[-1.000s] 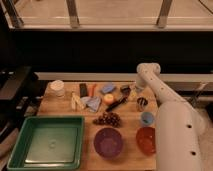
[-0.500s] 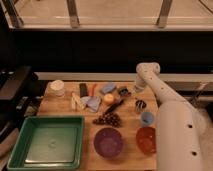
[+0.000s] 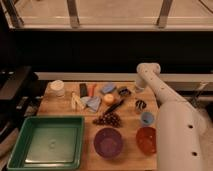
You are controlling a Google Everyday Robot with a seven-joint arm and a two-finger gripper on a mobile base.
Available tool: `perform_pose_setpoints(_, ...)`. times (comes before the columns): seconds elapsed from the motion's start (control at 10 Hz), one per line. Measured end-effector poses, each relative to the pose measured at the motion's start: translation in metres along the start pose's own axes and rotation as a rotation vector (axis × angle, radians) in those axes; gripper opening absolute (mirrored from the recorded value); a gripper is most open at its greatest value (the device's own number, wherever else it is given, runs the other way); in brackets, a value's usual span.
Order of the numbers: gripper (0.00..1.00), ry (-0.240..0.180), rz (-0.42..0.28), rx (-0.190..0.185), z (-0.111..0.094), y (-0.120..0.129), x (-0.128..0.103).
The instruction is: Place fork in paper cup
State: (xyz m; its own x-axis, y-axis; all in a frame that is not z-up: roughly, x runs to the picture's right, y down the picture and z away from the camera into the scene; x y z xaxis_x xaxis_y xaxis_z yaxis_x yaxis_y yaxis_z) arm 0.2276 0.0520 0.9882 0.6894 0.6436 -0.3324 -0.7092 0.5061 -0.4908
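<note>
The fork [image 3: 114,106] is at the gripper, near the wooden table's back right. The paper cup [image 3: 56,87], short, wide and white, stands at the table's back left corner. My white arm reaches in from the right, and the gripper [image 3: 123,92] sits low over the table at the fork, shut. Whether it pinches the fork cannot be made out. Cup and gripper are far apart, with several items between them.
A green tray [image 3: 45,142] fills the front left. A purple bowl [image 3: 108,142] and an orange bowl [image 3: 146,139] stand in front. A light-blue cup [image 3: 146,118] and a metal cup [image 3: 140,105] stand beside the arm. Blue cloths [image 3: 92,102] and small items lie mid-table.
The arm and the objects stay where they were. No movement of the fork shows.
</note>
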Motion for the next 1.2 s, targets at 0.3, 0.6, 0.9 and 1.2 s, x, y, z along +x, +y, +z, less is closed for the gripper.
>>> perform_pose_setpoints(0.3,0.0,-0.014,-0.004,0.009,-0.006,-0.001,-0.004)
perform_pose_setpoints(0.6,0.0,-0.102,-0.02,0.081,-0.06,-0.013,-0.035)
perform_pose_setpoints(0.9,0.0,-0.19,-0.025,0.13,-0.128,-0.018,-0.066)
perform_pose_setpoints(1.2,0.0,-0.291,-0.079,0.13,-0.184,0.007,-0.102)
